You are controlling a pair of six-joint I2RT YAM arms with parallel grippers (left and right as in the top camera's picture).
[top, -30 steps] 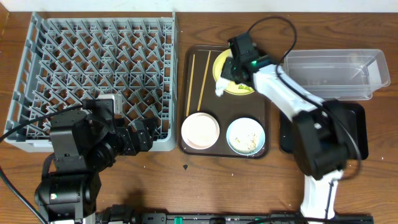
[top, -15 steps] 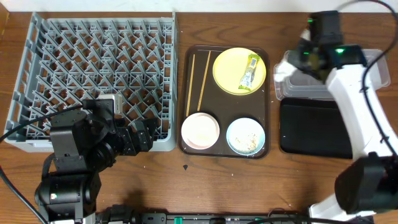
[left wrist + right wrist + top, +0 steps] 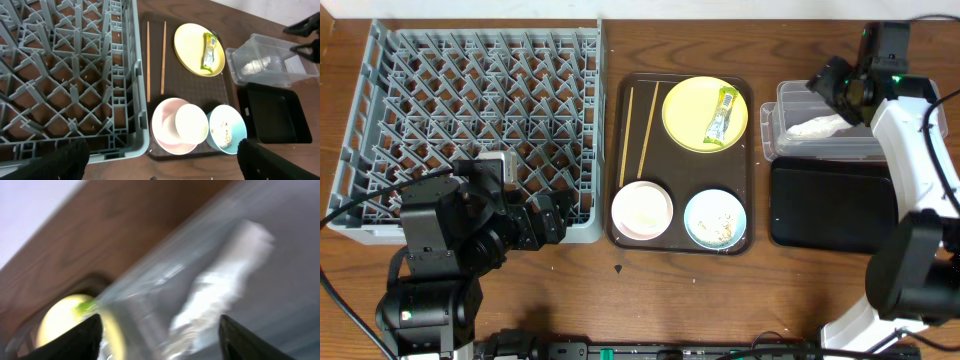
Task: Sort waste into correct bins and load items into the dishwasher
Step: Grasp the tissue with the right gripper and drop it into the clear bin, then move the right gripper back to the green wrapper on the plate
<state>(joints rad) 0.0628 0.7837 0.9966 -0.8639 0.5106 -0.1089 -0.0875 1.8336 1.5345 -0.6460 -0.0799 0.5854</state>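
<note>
The right tool [image 3: 835, 86] hangs over the clear tub [image 3: 773, 140], fingers apart and empty, with the crumpled white paper [image 3: 817, 127] lying inside. The left tool [image 3: 165, 160], also apart, sits by the dish rack [image 3: 380, 120]. The snack wrapper [image 3: 722, 113] lies on the yellow plate [image 3: 685, 112].

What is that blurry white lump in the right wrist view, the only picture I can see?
Observer: Crumpled white paper. The overhead view shows it lying inside the clear tub.
Operator: And the yellow blob in the corner?
Observer: A round yellow plate on a brown tray, with a green snack wrapper lying on it.
Operator: Is anything next to the tub?
Observer: A black tray lies right beside it, on the robot's side.
</note>
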